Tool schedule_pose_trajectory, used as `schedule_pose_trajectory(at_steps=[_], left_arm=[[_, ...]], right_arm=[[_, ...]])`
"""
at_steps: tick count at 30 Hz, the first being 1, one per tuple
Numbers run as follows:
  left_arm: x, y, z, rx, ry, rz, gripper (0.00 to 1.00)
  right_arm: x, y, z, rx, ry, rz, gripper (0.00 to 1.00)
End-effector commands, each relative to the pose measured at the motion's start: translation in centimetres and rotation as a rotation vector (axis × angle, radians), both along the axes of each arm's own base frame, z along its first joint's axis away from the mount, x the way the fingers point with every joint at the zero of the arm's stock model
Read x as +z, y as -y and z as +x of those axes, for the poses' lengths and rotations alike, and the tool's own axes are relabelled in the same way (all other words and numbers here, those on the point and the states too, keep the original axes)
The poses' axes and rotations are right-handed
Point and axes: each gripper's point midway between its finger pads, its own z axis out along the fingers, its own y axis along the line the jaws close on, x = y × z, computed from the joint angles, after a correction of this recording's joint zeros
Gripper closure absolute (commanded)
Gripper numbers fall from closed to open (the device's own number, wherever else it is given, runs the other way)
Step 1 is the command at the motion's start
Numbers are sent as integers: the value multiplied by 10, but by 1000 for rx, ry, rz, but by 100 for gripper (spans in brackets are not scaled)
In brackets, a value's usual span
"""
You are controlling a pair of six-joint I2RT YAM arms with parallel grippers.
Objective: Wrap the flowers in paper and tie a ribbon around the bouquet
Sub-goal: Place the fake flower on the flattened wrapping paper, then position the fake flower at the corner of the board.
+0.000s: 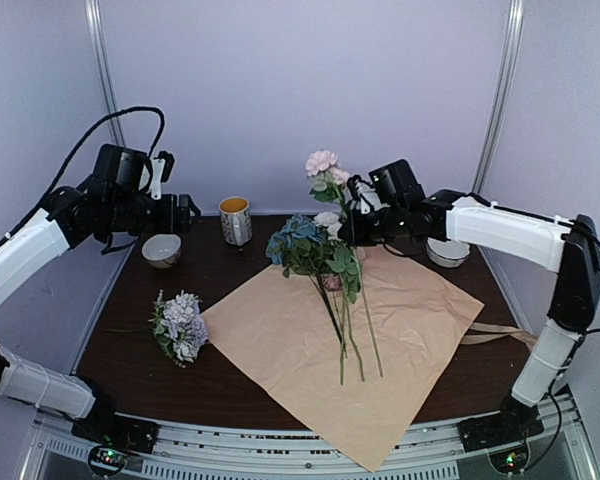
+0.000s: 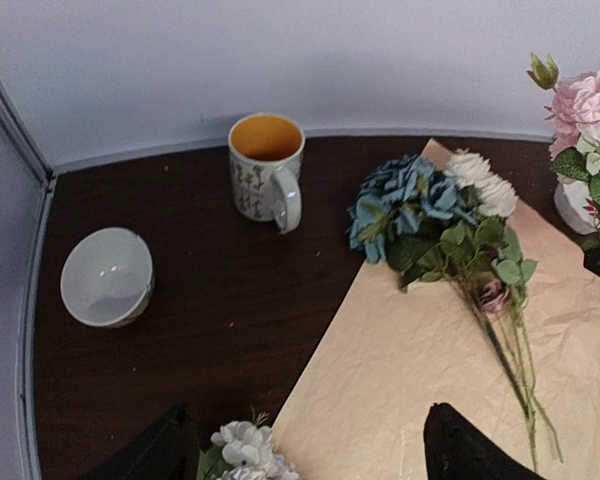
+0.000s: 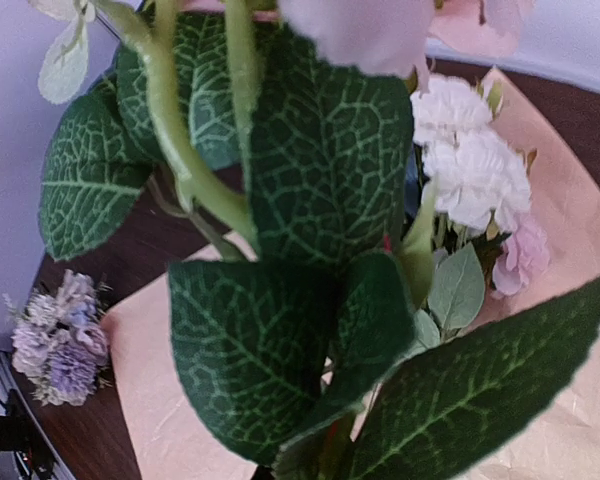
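Flowers [image 1: 305, 245] with blue and white blooms lie at the centre of the overhead view on a large sheet of paper [image 1: 280, 330]. The paper is tan face up and turned like a diamond on a dark table [image 1: 140, 370], and the thin stems point toward the bottom of the frame. Just above them, the right gripper [image 1: 355, 225] reaches in from the right. It is clamped on the stem of a pink flower [image 1: 322, 162] that stands upright in the air over the paper's top corner. In the right wrist view, big green leaves fill the frame and hide the fingers completely.

The left gripper [image 2: 305, 455] hangs in the upper left, spread wide with nothing between its fingers [image 2: 460, 450]. Only their dark tips show at the bottom edge of its own view.

A lavender bunch [image 1: 182, 325] lies on the bare table left of the paper. A mug [image 1: 235, 220] and a white bowl [image 1: 161, 250] stand at the back of the table. A second bowl [image 1: 448, 255] is half hidden behind the right arm. A short piece of ribbon [image 1: 500, 335] pokes out past the paper's right corner; the rest cannot be made out.
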Motion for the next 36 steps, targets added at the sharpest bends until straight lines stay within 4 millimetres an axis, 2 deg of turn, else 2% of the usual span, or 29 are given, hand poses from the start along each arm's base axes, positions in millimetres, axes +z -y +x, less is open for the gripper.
schedule_pose_trajectory(at_steps=[1, 2, 4, 6, 8, 10, 12, 16, 19, 22, 25, 30, 33, 36], left_arm=[[-51, -38, -21, 67, -170, 114, 21], [-59, -39, -24, 60, -196, 93, 22], [-78, -45, -29, 61, -245, 49, 23], [-96, -59, -30, 106, -282, 63, 24], [-119, -76, -32, 154, -344, 64, 27], [-137, -89, -27, 190, -383, -37, 32], [-154, -108, -27, 268, -405, -111, 33], [-180, -156, -25, 450, -433, -102, 33], [-206, -180, -22, 532, -487, -100, 34], [-232, -193, -19, 566, -555, -107, 34], [-253, -198, -21, 574, -623, -83, 35], [-285, -178, -33, 527, -724, -141, 45], [-292, -163, -46, 492, -750, -118, 48], [-282, -146, -55, 458, -738, -96, 49]], right_arm=[[-51, -8, 15, -24, -142, -98, 100], [-59, -8, 22, -42, -147, -119, 99], [-74, -7, 34, -80, -151, -155, 87], [-85, -3, 43, -117, -155, -181, 69], [-91, 1, 44, -130, -161, -198, 61], [-89, 4, 42, -130, -151, -209, 56], [-83, 10, 40, -137, -130, -224, 53], [-70, 23, 30, -135, -89, -239, 52], [-62, 27, 21, -114, -73, -234, 52], [-57, 29, 13, -86, -65, -225, 52], [-58, 29, 6, -61, -67, -226, 52], [-62, 31, -1, -31, -69, -236, 52], [-62, 33, -5, -19, -69, -244, 52], [-61, 34, -10, -6, -70, -244, 52]])
